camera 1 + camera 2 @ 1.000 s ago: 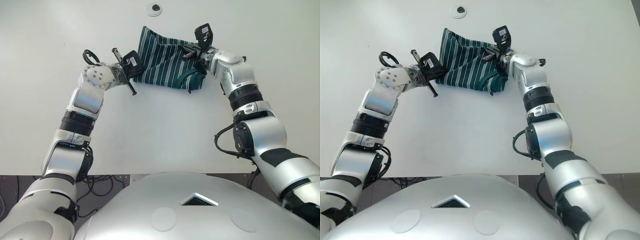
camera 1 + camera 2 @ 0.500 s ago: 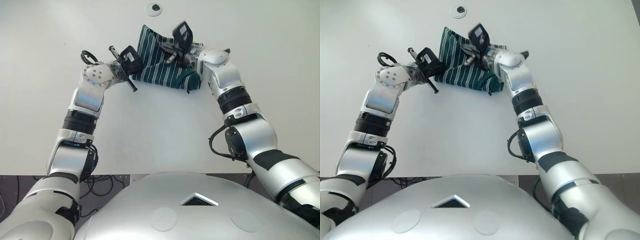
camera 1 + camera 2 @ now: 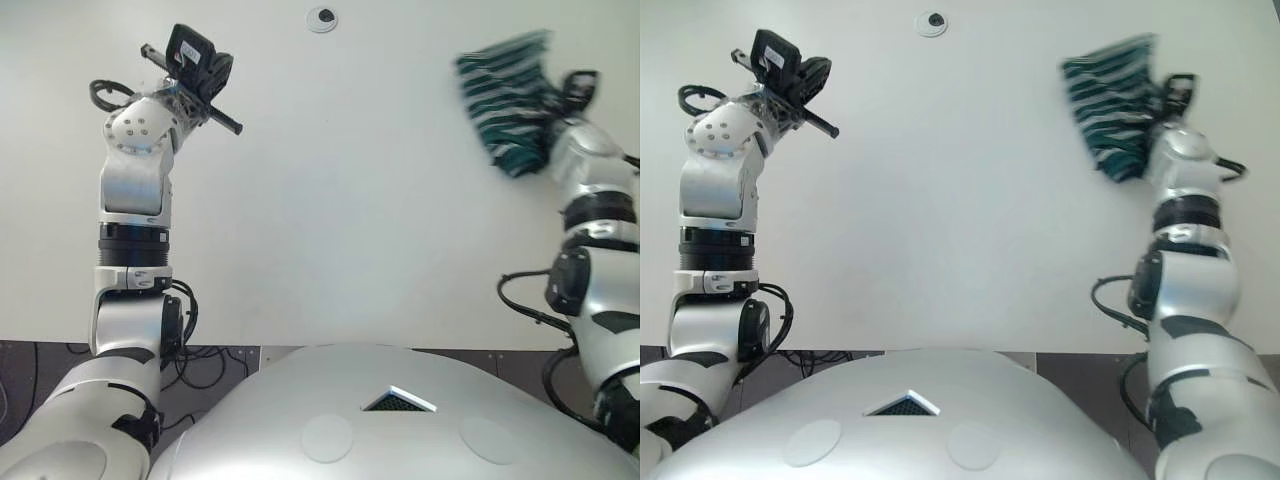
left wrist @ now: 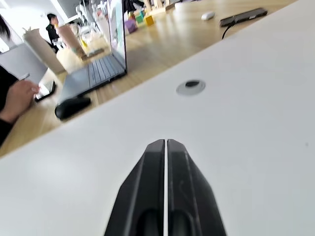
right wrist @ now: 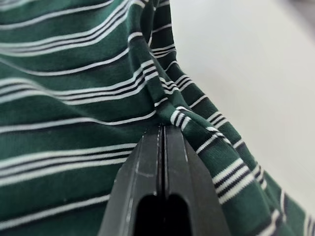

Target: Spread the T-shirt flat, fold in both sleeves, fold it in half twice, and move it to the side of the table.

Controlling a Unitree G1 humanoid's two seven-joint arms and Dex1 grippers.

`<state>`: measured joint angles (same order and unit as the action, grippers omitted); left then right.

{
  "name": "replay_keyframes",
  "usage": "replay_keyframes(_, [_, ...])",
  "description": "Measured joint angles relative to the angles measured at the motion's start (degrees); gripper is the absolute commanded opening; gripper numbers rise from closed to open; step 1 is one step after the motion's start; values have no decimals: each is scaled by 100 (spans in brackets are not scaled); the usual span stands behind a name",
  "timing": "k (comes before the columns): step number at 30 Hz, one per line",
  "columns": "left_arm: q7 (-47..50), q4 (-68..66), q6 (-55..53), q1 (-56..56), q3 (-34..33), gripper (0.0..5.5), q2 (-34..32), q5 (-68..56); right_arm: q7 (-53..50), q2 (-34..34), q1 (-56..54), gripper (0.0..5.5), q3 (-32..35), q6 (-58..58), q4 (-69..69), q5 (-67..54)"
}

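Starting at the left, the left pincer [image 4: 165,143] hangs raised above the table [image 3: 330,200]. Its two fingers are pressed together with nothing between them, and it is well apart from the cloth. Farther along, near the far edge, a round cable port [image 3: 322,18] sits in the white top. Over at the right side is the T-shirt [image 3: 505,105], a green bundle with white stripes, already folded small and blurred in the head views. Whether its underside touches the table I cannot tell. The right pincer [image 5: 162,130] is closed on it, the fingers nipping a ridge of fabric where several layers bunch at a fold.

By the look of it the folding is done, and the step in hand is the carry to the side. The shirt should handle as a light, soft knit with no stiffness, so any layer not caught will droop and the stack can slide open. The pinch appears to take a fold ridge rather than a loose hem. That is the better hold, since it gathers the layers together. Setting it down likely wants a low, gentle release so the folds land stacked.
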<state>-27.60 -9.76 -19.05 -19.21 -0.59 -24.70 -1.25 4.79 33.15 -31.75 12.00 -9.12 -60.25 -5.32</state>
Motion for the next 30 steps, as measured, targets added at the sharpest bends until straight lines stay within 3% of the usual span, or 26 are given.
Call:
replay_keyframes(3, [151, 159, -81, 118, -77, 3, 42, -23, -280, -209, 350, 0, 132, 409, 496, -34])
replay_keyframes(7, [806, 171, -56, 251, -291, 3, 218, 17, -389, -985, 451, 0, -108, 1218, 2420, -24])
replay_keyframes(12, [2423, 203, 513, 669, -1131, 3, 749, 105, -397, -1914, 1103, 0, -342, 715, 4530, -368])
replay_keyframes(18, [2954, 708, 1415, 1460, -1092, 3, 1593, 4, -437, -2136, 1332, 0, -403, 374, 4893, -359])
replay_keyframes(30, [3280, 29, 1768, 748, -1076, 3, 2043, -118, -443, -2140, 1260, 0, -506, 521, 4524, -126])
